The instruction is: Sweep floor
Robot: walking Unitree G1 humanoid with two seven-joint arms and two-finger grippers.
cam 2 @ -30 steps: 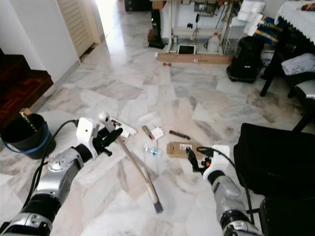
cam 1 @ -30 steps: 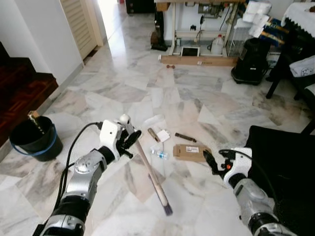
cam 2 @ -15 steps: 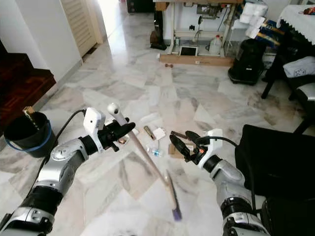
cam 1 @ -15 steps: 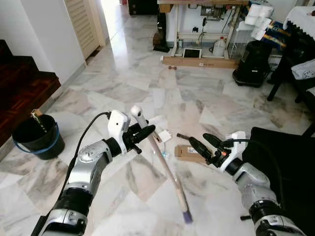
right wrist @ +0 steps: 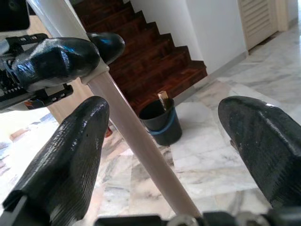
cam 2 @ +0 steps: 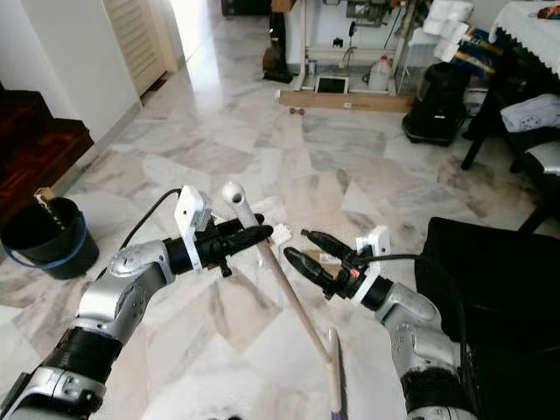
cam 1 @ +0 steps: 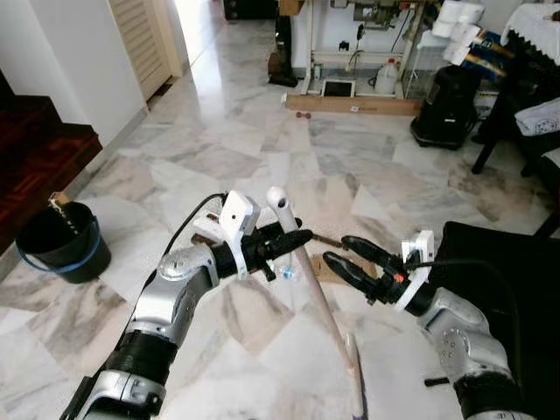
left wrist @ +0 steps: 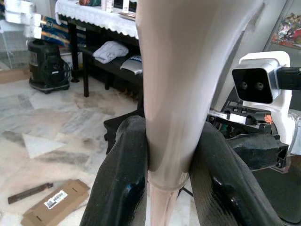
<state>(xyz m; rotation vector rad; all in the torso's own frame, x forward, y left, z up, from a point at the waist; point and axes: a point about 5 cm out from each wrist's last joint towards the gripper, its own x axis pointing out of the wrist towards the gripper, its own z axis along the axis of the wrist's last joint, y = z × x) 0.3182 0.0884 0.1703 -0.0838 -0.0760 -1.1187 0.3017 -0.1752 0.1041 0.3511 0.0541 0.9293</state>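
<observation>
A broom with a pale beige handle (cam 1: 319, 302) slants down from its rounded top to the head (cam 2: 335, 385) near my feet. My left gripper (cam 1: 284, 242) is shut on the handle just below the top; the left wrist view has both black fingers (left wrist: 122, 179) pressed against the handle (left wrist: 188, 70). My right gripper (cam 1: 337, 249) is open, pointing left, its tips just right of the handle and apart from it. In the right wrist view the handle (right wrist: 141, 141) runs between the spread fingers (right wrist: 66, 160). Litter on the marble floor includes a cardboard piece (left wrist: 56, 207), a brown stick (left wrist: 28, 193) and a white card (cam 2: 280, 234).
A black bucket with a blue handle (cam 1: 61, 241) stands at the left by dark wooden stairs (cam 1: 35, 149). A black bag or seat (cam 1: 507, 262) is close on the right. Farther back are a black bin (cam 1: 446, 109), a wooden plank (cam 1: 350, 105) and a table.
My left gripper has carried the broom to the right, swinging its head toward me. The right gripper has opened and moved up and left to the handle.
</observation>
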